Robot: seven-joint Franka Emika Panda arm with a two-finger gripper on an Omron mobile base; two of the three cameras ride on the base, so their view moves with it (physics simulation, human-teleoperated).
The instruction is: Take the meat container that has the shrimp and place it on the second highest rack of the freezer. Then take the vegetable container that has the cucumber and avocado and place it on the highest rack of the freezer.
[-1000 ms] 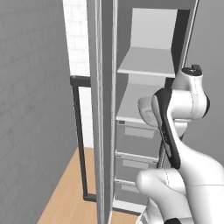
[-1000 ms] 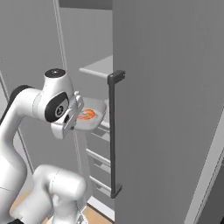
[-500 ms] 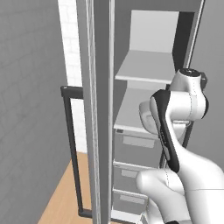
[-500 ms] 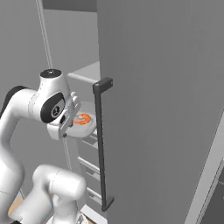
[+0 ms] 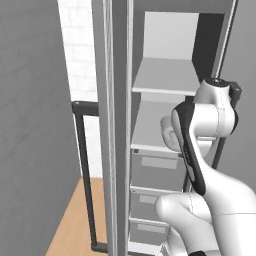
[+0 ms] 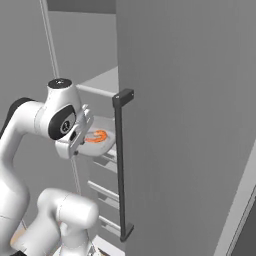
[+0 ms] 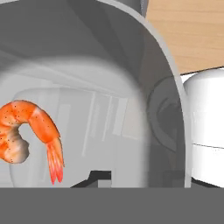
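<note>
The meat container (image 6: 97, 142), with the shrimp (image 6: 96, 136) inside, is held up in front of the freezer's (image 5: 165, 125) lower shelf. You can tell that the gripper (image 6: 79, 139) holds it. Judge it light, rigid, slippery: grasp its rim.

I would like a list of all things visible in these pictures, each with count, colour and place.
freezer: one, grey, open ahead of the arm.
racks: two, pale grey, highest rack above the second rack.
drawers: three in view, grey, stacked under the racks.
door handles: two, black bars, on the freezer doors.
meat container: one, pale grey, at the second rack's level, by the gripper.
shrimp: one, orange-pink, inside the container.
floor: wood, light brown, below the freezer.
wall: white brick, behind the freezer door.
arm: one, white with dark joints.
gripper: one, at the container's edge.
</note>
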